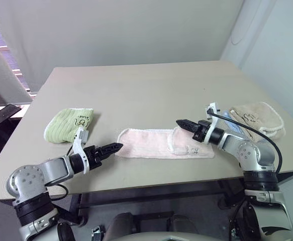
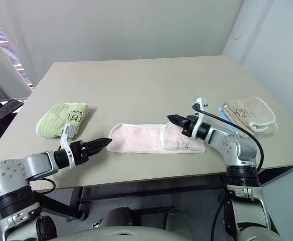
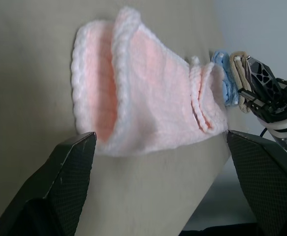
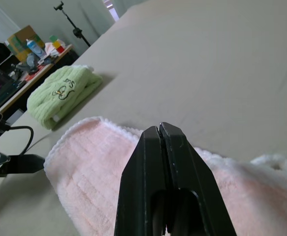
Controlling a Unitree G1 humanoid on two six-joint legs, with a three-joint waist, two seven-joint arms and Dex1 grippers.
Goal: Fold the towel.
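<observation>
A pale beige worktop (image 1: 151, 90) carries four cloths. The pink towel (image 1: 154, 143) lies folded into a long strip near the front edge. A folded light-green towel (image 1: 67, 124) lies well to its left, and a folded beige towel (image 1: 257, 118) rests on a blue cloth (image 2: 225, 116) to its right.
</observation>
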